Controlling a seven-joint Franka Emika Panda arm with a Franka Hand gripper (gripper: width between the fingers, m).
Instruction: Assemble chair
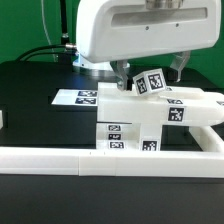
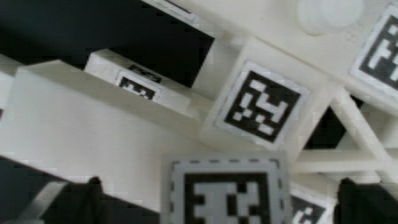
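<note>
The chair (image 1: pixel 150 112) is a blocky stack of white tagged parts in the middle of the exterior view, standing against the rail. A short tagged post (image 1: pixel 152 83) sticks up from its top slab (image 1: pixel 195 103). My gripper (image 1: pixel 151 72) hangs right over that post, one finger on each side. In the wrist view my gripper (image 2: pixel 221 205) is open. Its dark fingertips (image 2: pixel 82 200) stand well apart from the tagged post (image 2: pixel 222 195), with a gap on both sides. Beyond it lie a larger tagged panel (image 2: pixel 267 105) and another tagged part (image 2: pixel 134 80).
A long low white border rail (image 1: pixel 60 158) runs along the front and turns up at the exterior view's right (image 1: pixel 214 128). The marker board (image 1: pixel 78 97) lies flat on the black table behind the chair, toward the exterior view's left.
</note>
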